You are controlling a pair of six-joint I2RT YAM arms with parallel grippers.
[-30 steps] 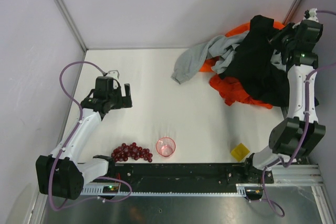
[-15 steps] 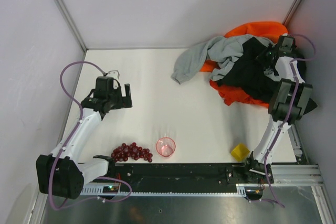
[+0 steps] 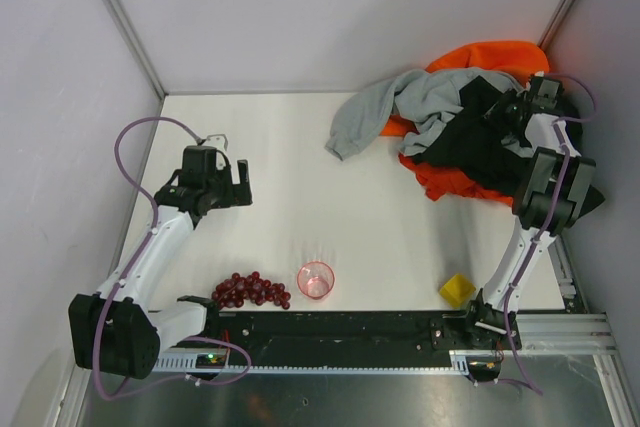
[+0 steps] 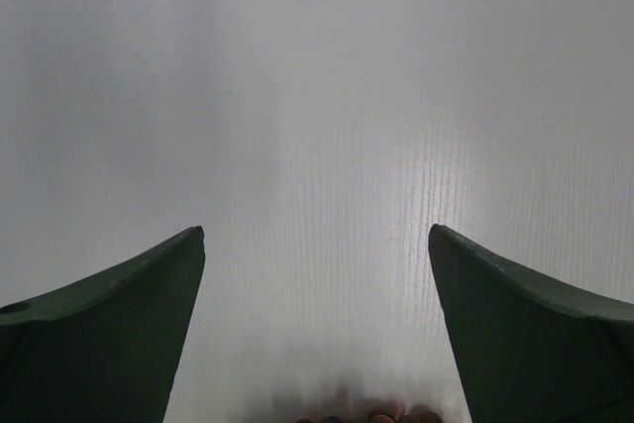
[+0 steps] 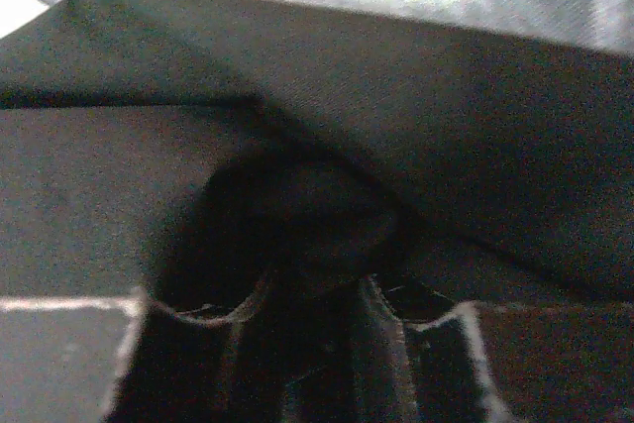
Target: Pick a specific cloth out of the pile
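Moved within the last second: right arm, down from a high lift to the right side of the pile [image 3: 470, 137]; black cloth [image 3: 485, 147], no longer hoisted, back over the heap; bright orange cloth [image 3: 490, 52] uncovered at the far corner.

Item: the cloth [image 3: 445, 182], deep red-orange. Location: near-left fringe of the pile, pinned under the black cloth, only crumpled edges showing, resting on the worktop [image 3: 300, 167]. Probably buried for want of clearing the layers above.

Adjacent: grey sweatshirt [image 3: 370, 117], sprawled leftward off the heap.

Right tool [image 5: 307, 314]: pressed into dark fabric, fingers close together; gripping or letting go, cannot tell from the wrist view.

Left tool [image 4: 317, 235]: spread wide, holding nothing, parked over bare worktop well apart from the pile, presumably to keep clear.

Elsewhere, near edge: pink cup [image 3: 316, 280], grapes [image 3: 250, 290], yellow block [image 3: 457, 289]; no part in this step.
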